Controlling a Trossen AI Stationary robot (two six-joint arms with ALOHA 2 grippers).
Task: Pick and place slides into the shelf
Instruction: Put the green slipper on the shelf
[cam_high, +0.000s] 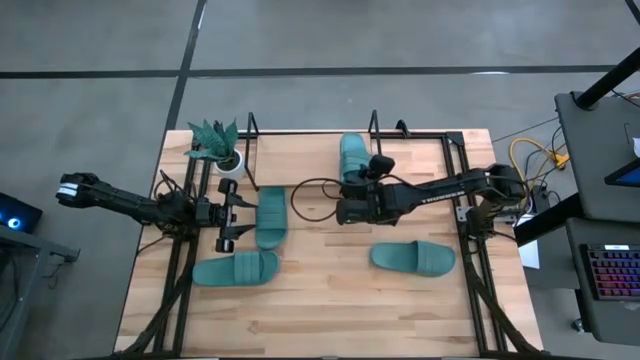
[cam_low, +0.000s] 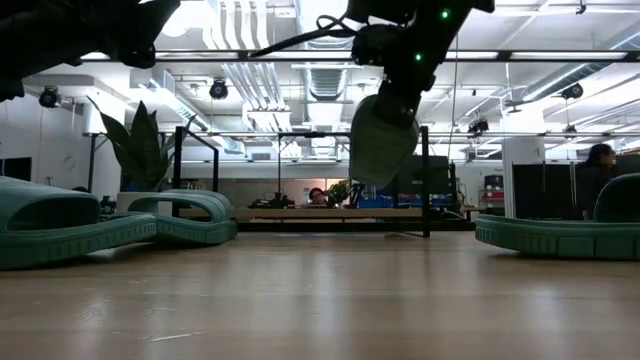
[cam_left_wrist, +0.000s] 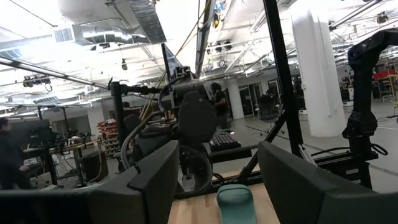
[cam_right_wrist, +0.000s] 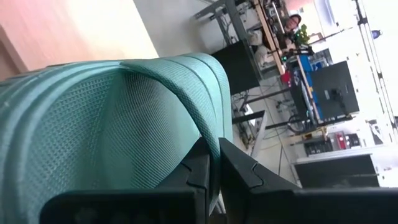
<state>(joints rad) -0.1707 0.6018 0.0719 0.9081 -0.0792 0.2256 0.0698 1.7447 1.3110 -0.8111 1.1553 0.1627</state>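
Right gripper (cam_right_wrist: 214, 163) is clamped on the strap of a teal slide (cam_high: 353, 155), held clear of the table (cam_high: 420, 140) near the shelf at the far edge — to do this well, keep the sandal level, carry it over the light board and only let go once the sole rests flat. Left gripper (cam_high: 232, 212) waits with fingers spread beside two more slides (cam_high: 270, 217). Shelf board is mostly hidden behind the arm, its free space hard to judge — the fourth slide (cam_high: 413, 258) lies apart.

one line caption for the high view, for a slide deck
Right pincer carries a teal slide toward the shelf; three slides wait on the table.
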